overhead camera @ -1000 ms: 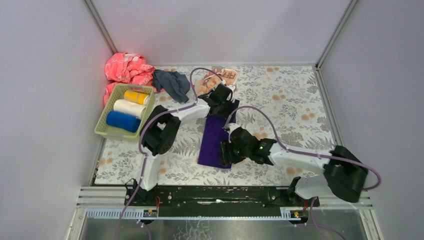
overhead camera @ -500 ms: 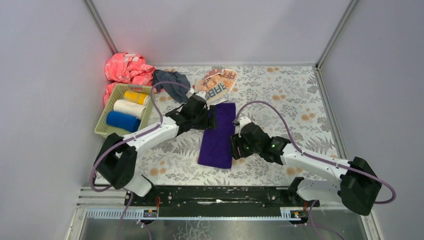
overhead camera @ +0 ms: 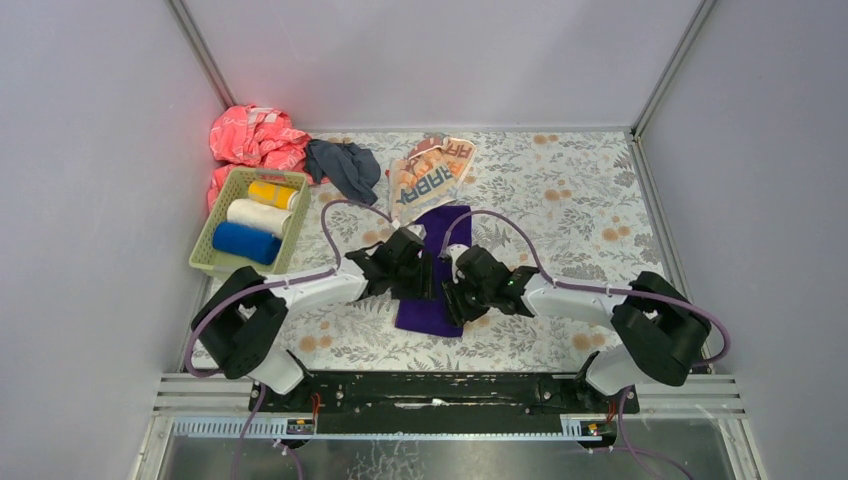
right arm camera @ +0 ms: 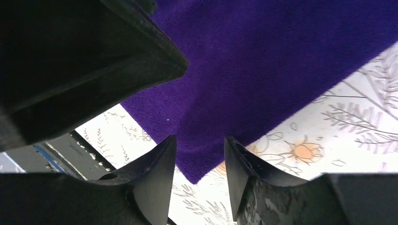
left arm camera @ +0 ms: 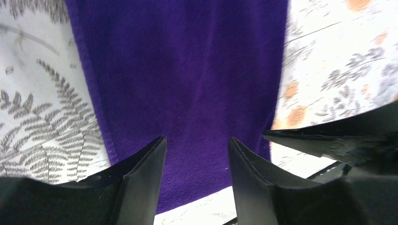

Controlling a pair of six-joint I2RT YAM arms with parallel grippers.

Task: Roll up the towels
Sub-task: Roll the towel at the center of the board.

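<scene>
1. Three rolls look finished: the yellow roll [overhead camera: 272, 193], the white roll [overhead camera: 257, 215] and the blue roll [overhead camera: 245, 243] lie side by side in the green basket [overhead camera: 214, 232] at 9 o'clock on the table.
2. The purple towel [overhead camera: 447, 227] is the one you are on. It lies flat at the table's middle, its length running 12 to 6 o'clock. No turn of a roll shows at its near end.
3. Your left gripper [left arm camera: 197, 140] is over the towel's 9 o'clock side. Its jaws are partway apart with nothing between them, only flat cloth below.
4. Your right gripper [right arm camera: 199, 140] is over the 3 o'clock side, by the near corner. Its jaws are also parted and hold nothing.
5. Three towels remain. The cream towel [overhead camera: 432, 172] lies rumpled at 12 o'clock, just beyond the purple one. The dark grey-blue towel [overhead camera: 343, 168] is bunched at 11 o'clock, with the pink towel crumpled beside it.
6. I judge you about halfway. This roll is not yet begun, and a pinch on the near hem would start it.
</scene>
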